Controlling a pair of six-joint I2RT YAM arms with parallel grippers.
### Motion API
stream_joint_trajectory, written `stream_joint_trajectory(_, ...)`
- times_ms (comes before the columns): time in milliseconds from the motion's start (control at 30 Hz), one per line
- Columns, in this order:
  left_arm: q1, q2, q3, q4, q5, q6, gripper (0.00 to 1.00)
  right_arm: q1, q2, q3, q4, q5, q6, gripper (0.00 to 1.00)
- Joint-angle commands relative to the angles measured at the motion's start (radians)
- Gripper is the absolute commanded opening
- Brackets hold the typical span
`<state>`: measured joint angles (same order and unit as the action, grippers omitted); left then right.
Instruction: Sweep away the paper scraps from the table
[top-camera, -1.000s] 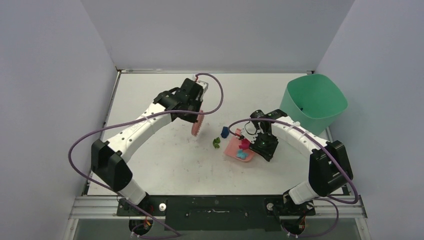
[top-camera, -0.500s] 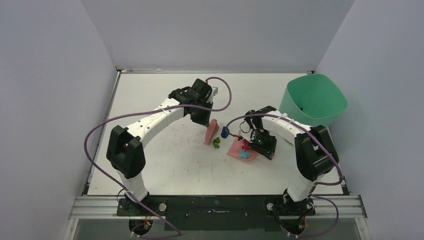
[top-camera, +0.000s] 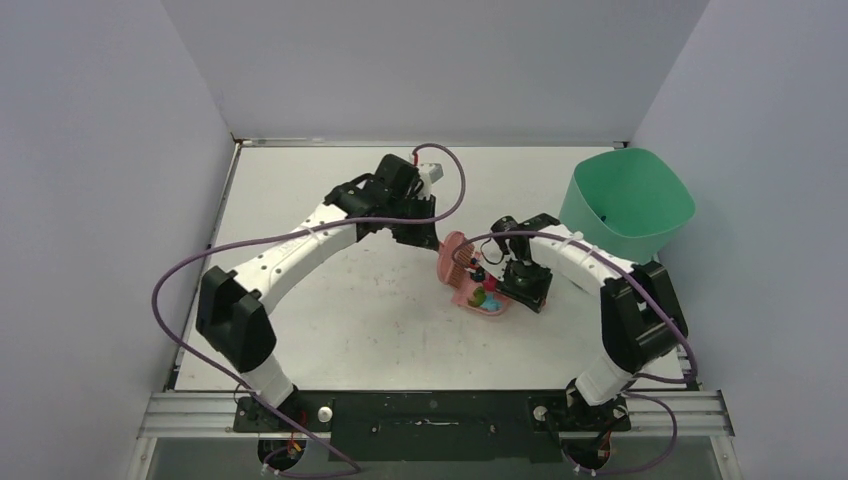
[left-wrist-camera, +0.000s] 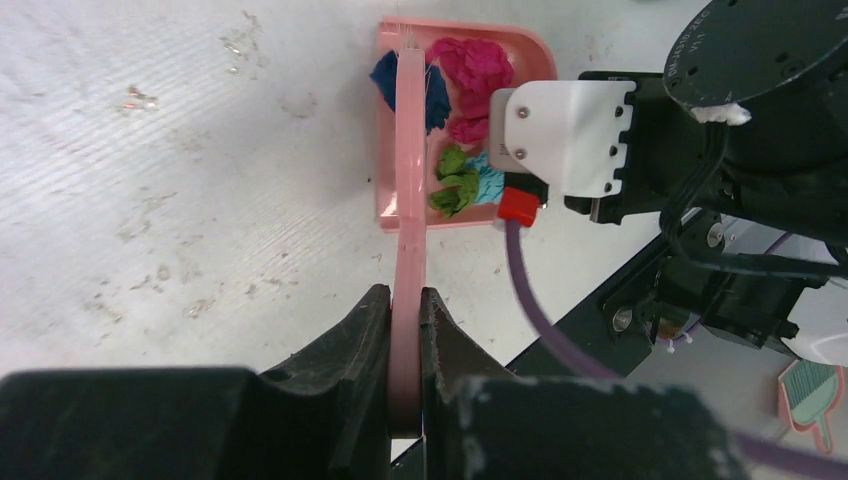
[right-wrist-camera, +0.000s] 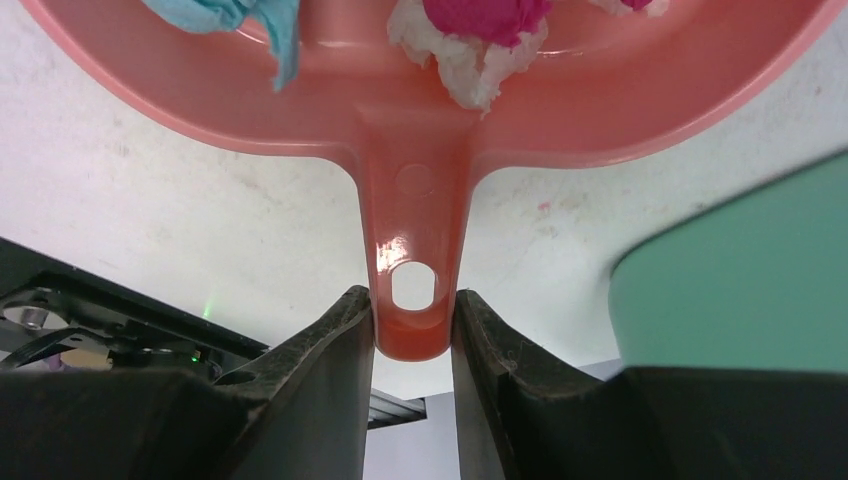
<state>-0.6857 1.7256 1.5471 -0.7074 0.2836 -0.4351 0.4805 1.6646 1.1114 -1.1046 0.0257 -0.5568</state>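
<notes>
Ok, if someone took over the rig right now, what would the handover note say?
Left gripper: shut on the brush, its head at the dustpan mouth.
Right gripper: shut on the dustpan handle, pan resting on the table.
Paper scraps: dark blue, magenta, green and cyan ones lie in the pan; none visible loose.
To do: probably lift and tip the pan into the green bin.

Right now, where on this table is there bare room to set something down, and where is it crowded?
Bare table: the far-left corner, and the near strip between dustpan and front edge. Crowded centre-right: brush, dustpan, green bin.
</notes>
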Motion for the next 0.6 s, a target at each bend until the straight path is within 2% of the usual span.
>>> stream_joint_trajectory(0,0.016,-0.192,0.001,-0.036,-0.120,0.061,0.00,-0.015,-0.170,-0.054,0.012,-0.012,-0.023,0.09)
stream_joint_trajectory(133,0.021,-0.285,-0.044,-0.065,-0.227,0.124,0.00,-0.014,-0.256,-0.057,-0.007,-0.064,-0.026,0.09)
stream_joint_trajectory(267,0.041,-0.408,-0.201,0.032,-0.338,0.179,0.00,-0.014,-0.307,-0.042,-0.030,-0.093,-0.027,0.08)
stream_joint_trajectory(467,0.156,-0.538,-0.489,0.273,-0.311,0.169,0.00,-0.014,-0.350,-0.018,-0.064,-0.137,-0.078,0.05)
stream_joint_trajectory(567,0.196,-0.546,-0.546,0.299,-0.313,0.159,0.00,-0.015,-0.372,-0.019,-0.074,-0.175,-0.128,0.05)
